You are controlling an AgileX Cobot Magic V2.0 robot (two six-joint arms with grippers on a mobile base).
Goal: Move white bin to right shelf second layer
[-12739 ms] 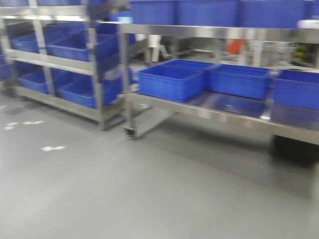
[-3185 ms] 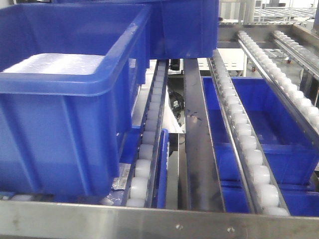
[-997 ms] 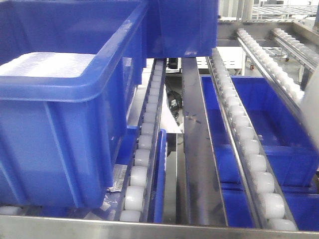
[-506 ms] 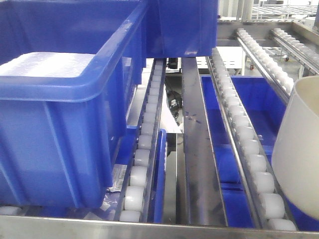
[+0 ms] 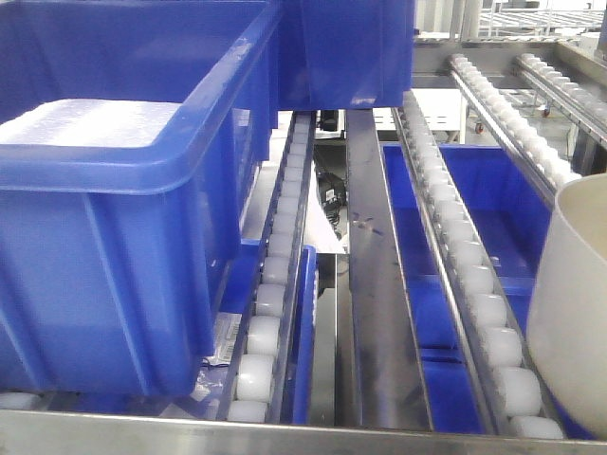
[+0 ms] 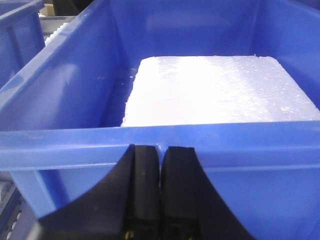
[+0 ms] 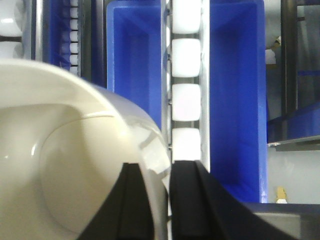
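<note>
We are near the end of the job. The smooth cream-white plastic bin [image 5: 574, 313] is at the front right of the shelf made of steel rails with small white rollers [image 5: 469, 275]. It looks low over the rollers, but we cannot tell if it is touching them yet. What is left, we think, is to set it down flat and let go.

Our right gripper [image 7: 156, 200] is pinching the wall of the bin, one black finger inside and one outside. Our left gripper [image 6: 161, 192] has its two black fingers pressed together with nothing between them. It hangs just in front of the rim of a big blue plastic crate [image 6: 165, 142].

The bin is shiny and round at the corners. The rollers are small, white and smooth, set in long rows with gaps. Through the gaps we see more blue crates [image 5: 493, 213] below. The big crate holds a flat white block [image 6: 220, 90] that looks crumbly like foam.
</note>
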